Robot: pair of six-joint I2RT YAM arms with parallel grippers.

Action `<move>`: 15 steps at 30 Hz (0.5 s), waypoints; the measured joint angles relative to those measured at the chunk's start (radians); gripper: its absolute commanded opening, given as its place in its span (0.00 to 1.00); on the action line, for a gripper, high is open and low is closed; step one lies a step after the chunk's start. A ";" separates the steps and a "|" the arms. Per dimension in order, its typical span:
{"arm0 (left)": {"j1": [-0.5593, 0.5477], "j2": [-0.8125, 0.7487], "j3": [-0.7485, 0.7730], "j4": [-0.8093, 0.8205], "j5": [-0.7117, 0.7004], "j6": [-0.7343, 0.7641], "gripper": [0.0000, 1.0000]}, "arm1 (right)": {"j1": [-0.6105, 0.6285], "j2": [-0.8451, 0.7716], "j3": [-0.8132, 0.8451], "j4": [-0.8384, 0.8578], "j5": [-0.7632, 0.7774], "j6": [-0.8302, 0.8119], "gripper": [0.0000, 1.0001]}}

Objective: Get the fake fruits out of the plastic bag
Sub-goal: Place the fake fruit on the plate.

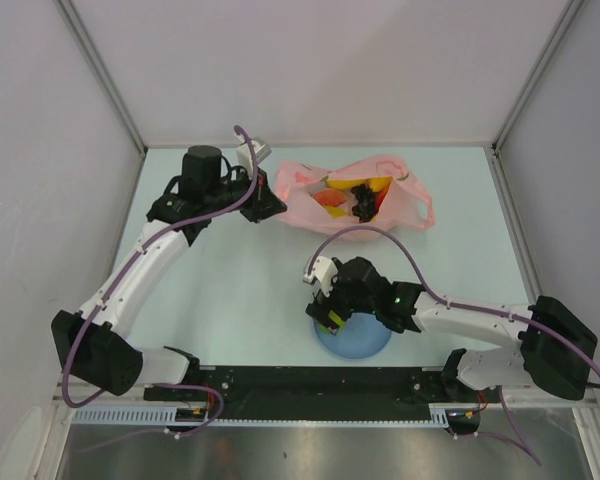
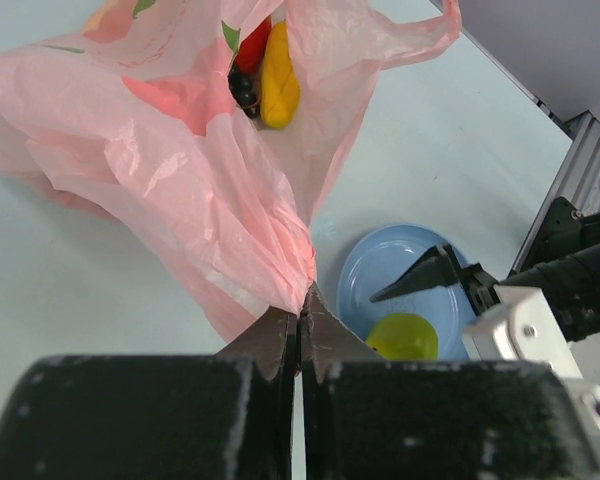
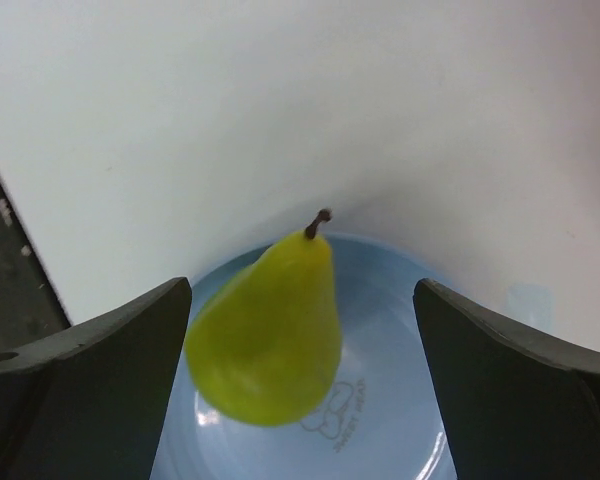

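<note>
Pink and thin, the plastic bag [image 1: 310, 205] lies at the far side of the surface [image 1: 230, 290] in the top view. Its mouth is open upward, and several fruits [image 1: 355, 195] show inside it: yellow, orange-red and something dark. The left claw [image 1: 273, 207] is at the left edge of the bag. The right claw [image 1: 330, 312] is well apart from the bag, above the blue plate [image 1: 365, 350] near the arm bases, and it hides most of what is on the plate.

From the left wrist, the left claw is fully closed, and it pinches a fold of the bag between its tips. Deep in the mouth I see a yellow fruit [image 2: 278, 85], a red piece [image 2: 252, 45] and a dark grape bunch [image 2: 242, 90], all inside the plastic. To the right of the bag a green-yellow pear [image 2: 403, 337] lies on the plate.

From the right wrist, the right claw is spread wide, with one jaw on each side of the pear. It does not grip the pear, which lies on its side on the plate with the stem pointing away. On the left side the gap is very small, and I cannot tell if there is contact.

I judge that the task is only begun: one fruit is out, and at least three are in the bag. The hold on the bag looks useful for keeping the mouth reachable.
</note>
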 measured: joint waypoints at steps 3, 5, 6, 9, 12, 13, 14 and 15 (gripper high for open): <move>0.005 -0.007 -0.016 0.005 0.001 -0.005 0.00 | -0.037 0.034 0.023 0.029 0.019 0.025 0.94; 0.008 -0.014 -0.031 0.005 0.002 -0.007 0.00 | -0.042 0.047 0.038 0.047 0.024 0.045 0.90; 0.009 -0.016 -0.036 0.004 0.002 -0.007 0.00 | -0.042 0.050 0.043 0.053 0.026 0.050 0.89; 0.011 -0.023 -0.052 0.007 0.003 -0.009 0.00 | -0.042 0.071 0.065 0.073 0.032 0.072 0.74; 0.014 -0.028 -0.065 0.013 0.004 -0.013 0.00 | -0.046 0.098 0.085 0.094 0.037 0.093 0.61; 0.015 -0.029 -0.065 0.013 0.006 -0.016 0.00 | -0.050 0.108 0.090 0.100 0.037 0.101 0.58; 0.016 -0.029 -0.065 0.016 0.008 -0.017 0.00 | -0.055 0.116 0.093 0.104 0.037 0.108 0.57; 0.018 -0.030 -0.065 0.018 0.008 -0.018 0.00 | -0.063 0.128 0.099 0.105 0.037 0.115 0.57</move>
